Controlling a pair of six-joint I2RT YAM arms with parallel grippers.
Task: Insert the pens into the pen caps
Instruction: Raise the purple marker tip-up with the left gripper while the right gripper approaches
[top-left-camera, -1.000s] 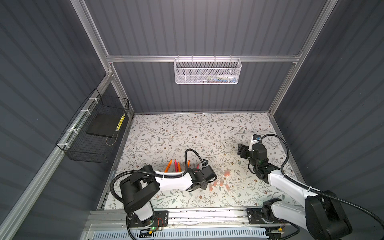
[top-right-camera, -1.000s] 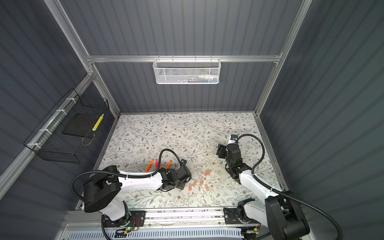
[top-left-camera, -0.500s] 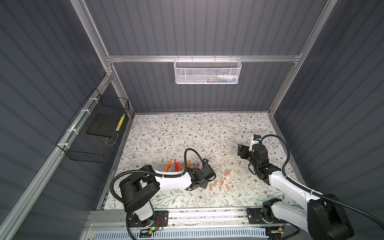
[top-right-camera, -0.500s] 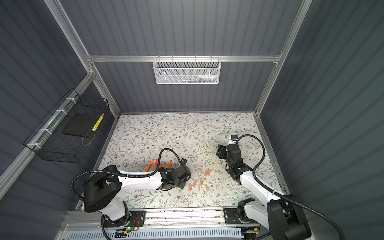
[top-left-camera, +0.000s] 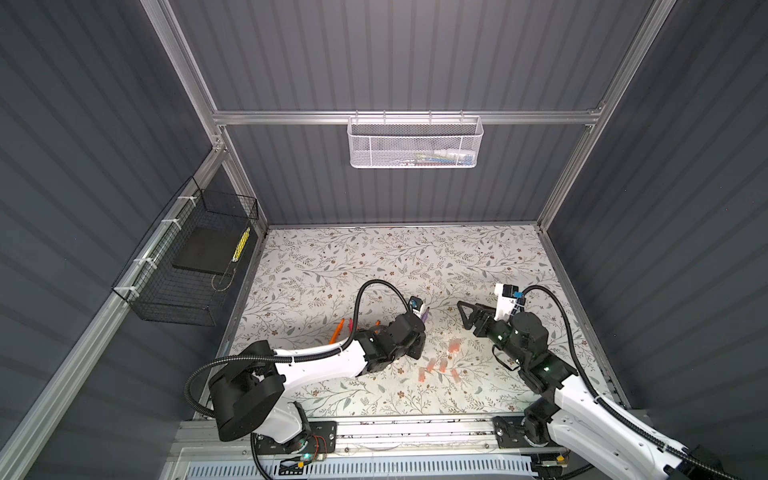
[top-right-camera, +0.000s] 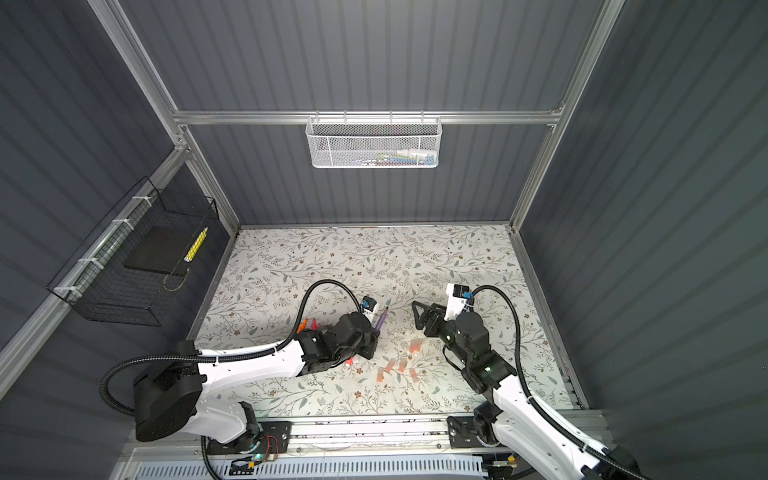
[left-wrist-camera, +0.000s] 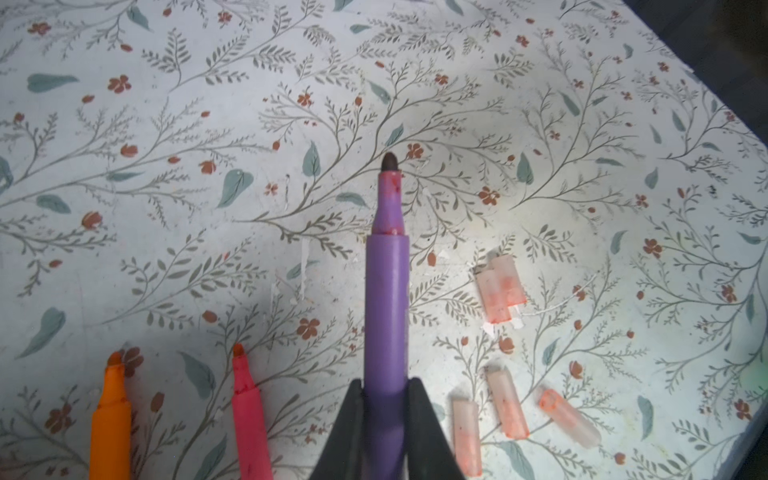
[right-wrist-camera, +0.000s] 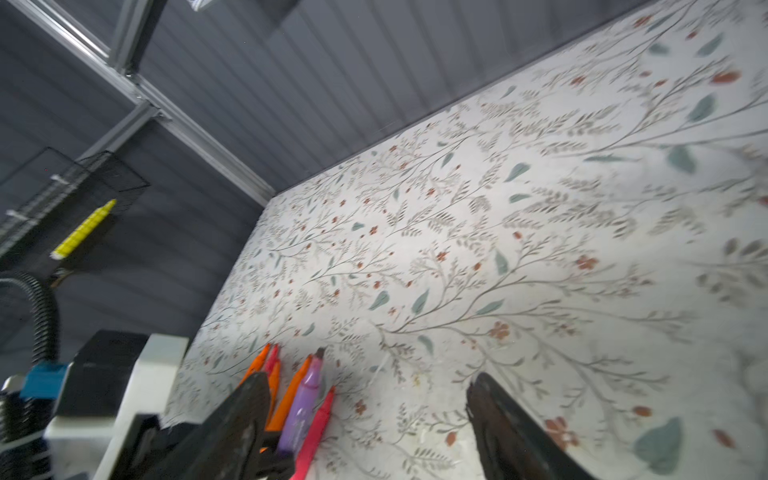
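Observation:
My left gripper (left-wrist-camera: 385, 399) is shut on the purple pen (left-wrist-camera: 386, 291), whose dark tip points out ahead over the floral mat. In both top views this gripper (top-right-camera: 376, 332) sits low at the middle of the mat with the purple pen (top-right-camera: 381, 319) sticking out. Beside it lie an orange pen (left-wrist-camera: 111, 415) and a pink-red pen (left-wrist-camera: 249, 415). Several pale pinkish pen caps (left-wrist-camera: 498, 291) lie scattered just right of the held pen, also visible as pen caps (top-left-camera: 442, 365). My right gripper (top-left-camera: 467, 318) hovers open to the right of them, and this right gripper (right-wrist-camera: 369, 378) has nothing between its fingers.
A black wire basket (top-left-camera: 187, 266) hangs on the left wall holding a dark pad and a yellow stick (top-left-camera: 241, 245). A white mesh basket (top-left-camera: 415, 141) hangs on the back wall. More orange pens (top-left-camera: 337, 330) lie behind the left arm.
My left gripper's jaws have closed the last bit onto the purple pen. The right gripper has edged slightly toward the middle.

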